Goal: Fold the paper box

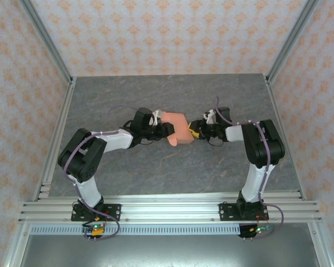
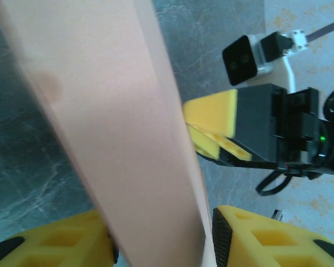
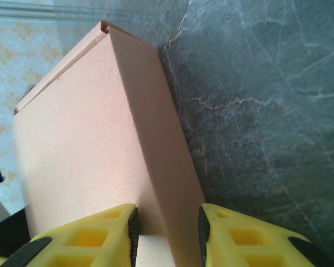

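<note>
The paper box point(image 1: 178, 128) is salmon-orange card folded into a small flat box with a rounded flap still sticking out, held above the middle of the grey table point(image 1: 128, 94) between both arms. My left gripper point(image 1: 166, 129) comes in from the left. In the left wrist view the paper box point(image 2: 117, 128) runs between the yellow fingers point(image 2: 256, 239), and my left gripper point(image 2: 161, 240) is shut on it. My right gripper point(image 1: 192, 133) holds the opposite end. Its pads clamp one narrow side wall of the paper box point(image 3: 83, 144), so my right gripper point(image 3: 167, 229) is shut on it. The left wrist view also catches the right gripper's fingers point(image 2: 214, 119).
Patterned walls and metal frame posts point(image 1: 47, 47) enclose the table on three sides. An aluminium rail point(image 1: 167, 208) with both arm bases runs along the near edge. Bare tabletop lies all round the box.
</note>
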`<action>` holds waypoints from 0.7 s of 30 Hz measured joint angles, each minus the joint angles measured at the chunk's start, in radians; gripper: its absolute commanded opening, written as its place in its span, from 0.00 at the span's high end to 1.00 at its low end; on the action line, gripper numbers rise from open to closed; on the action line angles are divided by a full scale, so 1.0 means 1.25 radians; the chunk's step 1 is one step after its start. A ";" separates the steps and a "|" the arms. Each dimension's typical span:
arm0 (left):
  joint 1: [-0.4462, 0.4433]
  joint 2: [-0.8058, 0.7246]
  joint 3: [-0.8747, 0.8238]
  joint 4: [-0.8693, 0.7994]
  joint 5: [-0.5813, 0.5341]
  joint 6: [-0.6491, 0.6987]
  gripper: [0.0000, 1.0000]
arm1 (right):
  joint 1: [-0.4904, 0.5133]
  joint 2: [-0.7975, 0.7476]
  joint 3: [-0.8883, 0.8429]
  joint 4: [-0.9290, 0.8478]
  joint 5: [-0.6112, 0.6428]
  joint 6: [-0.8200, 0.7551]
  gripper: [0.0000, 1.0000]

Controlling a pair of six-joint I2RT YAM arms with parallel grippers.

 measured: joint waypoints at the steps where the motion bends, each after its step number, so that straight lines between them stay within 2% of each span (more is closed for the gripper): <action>1: -0.004 -0.005 0.002 -0.002 0.000 0.000 0.51 | 0.000 0.001 0.000 0.004 0.002 0.002 0.64; 12: -0.048 -0.020 0.090 -0.028 -0.003 -0.010 0.50 | 0.000 0.013 0.000 0.018 0.007 0.022 0.56; 21: -0.049 0.024 0.163 -0.074 -0.020 -0.012 0.51 | 0.001 0.011 0.012 -0.004 0.009 0.021 0.55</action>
